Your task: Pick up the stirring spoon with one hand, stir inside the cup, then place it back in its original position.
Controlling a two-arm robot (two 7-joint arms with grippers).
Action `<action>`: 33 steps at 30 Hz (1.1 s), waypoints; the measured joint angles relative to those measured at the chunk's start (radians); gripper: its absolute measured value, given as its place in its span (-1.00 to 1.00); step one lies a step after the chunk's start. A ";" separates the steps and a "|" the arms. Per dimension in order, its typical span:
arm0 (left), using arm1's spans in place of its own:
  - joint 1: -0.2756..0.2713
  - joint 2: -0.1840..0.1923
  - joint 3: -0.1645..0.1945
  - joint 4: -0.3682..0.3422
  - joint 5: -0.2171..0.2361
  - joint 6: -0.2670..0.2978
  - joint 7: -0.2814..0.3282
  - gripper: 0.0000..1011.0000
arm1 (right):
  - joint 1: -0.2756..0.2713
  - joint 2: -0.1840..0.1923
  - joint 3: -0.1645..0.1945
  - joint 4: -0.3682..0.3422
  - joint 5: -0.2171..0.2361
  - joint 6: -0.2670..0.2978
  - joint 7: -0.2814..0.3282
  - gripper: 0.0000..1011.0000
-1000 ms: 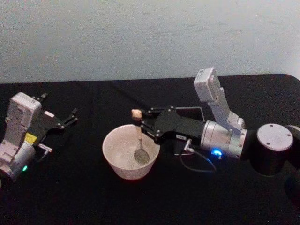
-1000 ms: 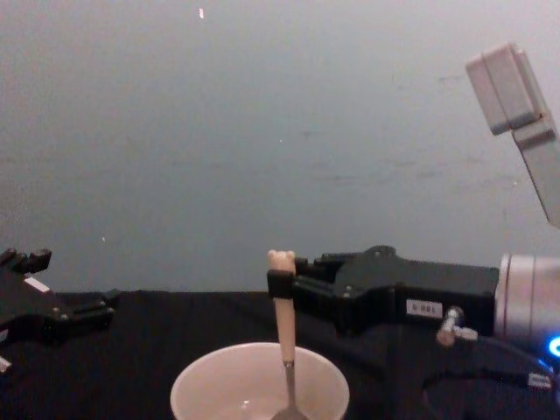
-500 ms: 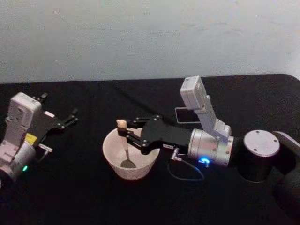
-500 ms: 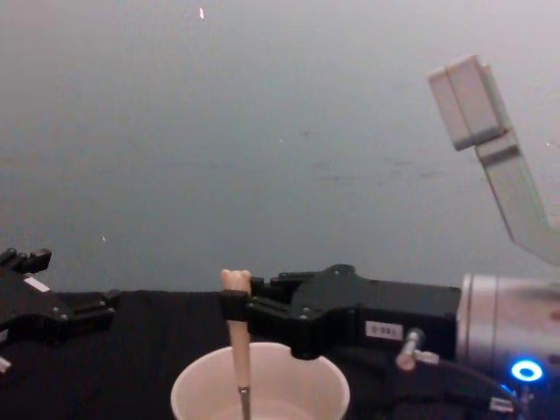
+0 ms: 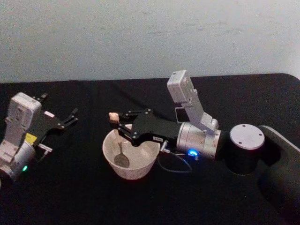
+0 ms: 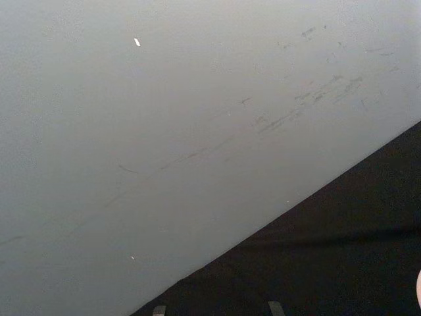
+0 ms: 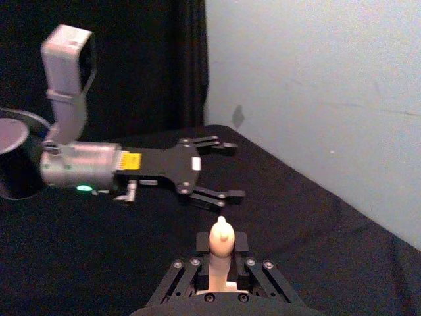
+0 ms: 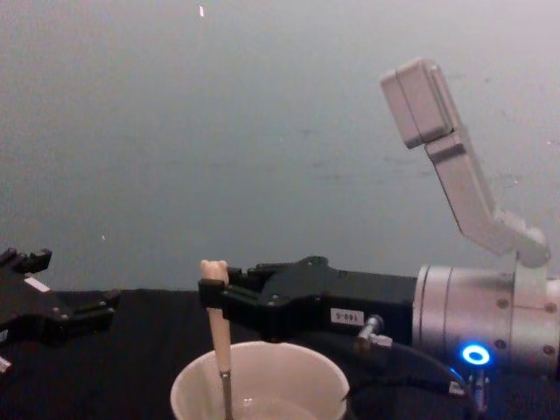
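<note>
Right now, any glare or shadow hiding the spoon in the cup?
Head view: no glare; stirring spoon bowl reads dark against the pale cup. Chest view: handle clear against the wall, right gripper jaws shut on it. Left gripper parked at left.

— Where's the stirring spoon [image 5: 120,143]?
— Just left of centre, nearly upright in the round cream cup [image 5: 136,171]. Its metal bowl is down inside, and the right gripper [image 5: 117,123] clamps it below the bear head.
— The holder [image 5: 179,115]?
— Dark grey, behind, mostly hidden.
</note>
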 joint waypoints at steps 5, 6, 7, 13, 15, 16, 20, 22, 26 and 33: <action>0.000 0.000 0.000 0.000 0.000 0.000 0.000 0.98 | 0.013 -0.014 0.013 0.033 -0.008 -0.009 -0.020 -0.58; 0.000 0.000 0.000 0.000 0.000 0.000 0.000 0.98 | 0.016 -0.017 0.020 0.041 -0.010 -0.011 -0.027 -0.58; 0.000 0.000 0.000 0.000 0.000 0.000 0.000 0.98 | 0.016 -0.017 0.020 0.041 -0.010 -0.011 -0.027 -0.58; 0.000 0.000 0.000 0.000 0.000 0.000 0.000 0.98 | 0.022 -0.020 0.045 0.061 -0.015 -0.015 -0.041 -0.58; 0.000 0.000 0.000 0.000 0.000 0.000 0.000 0.98 | 0.021 -0.015 0.051 0.061 -0.016 -0.015 -0.042 -0.58; 0.000 0.000 0.000 0.000 0.000 0.000 0.000 0.98 | 0.018 -0.008 0.055 0.055 -0.017 -0.015 -0.043 -0.58; 0.000 0.000 0.000 0.000 0.000 0.000 0.000 0.98 | 0.004 0.013 0.064 0.028 -0.021 -0.012 -0.043 -0.58; 0.000 0.000 0.000 0.000 0.000 0.000 0.000 0.98 | -0.005 0.023 0.068 0.011 -0.021 -0.009 -0.042 -0.58; 0.000 0.000 0.000 0.000 0.000 0.000 0.000 0.98 | -0.034 0.058 0.078 -0.045 -0.015 0.001 -0.029 -0.58; 0.000 0.000 0.000 0.000 0.000 0.000 0.000 0.98 | -0.078 0.102 0.082 -0.121 0.004 0.018 -0.012 -0.58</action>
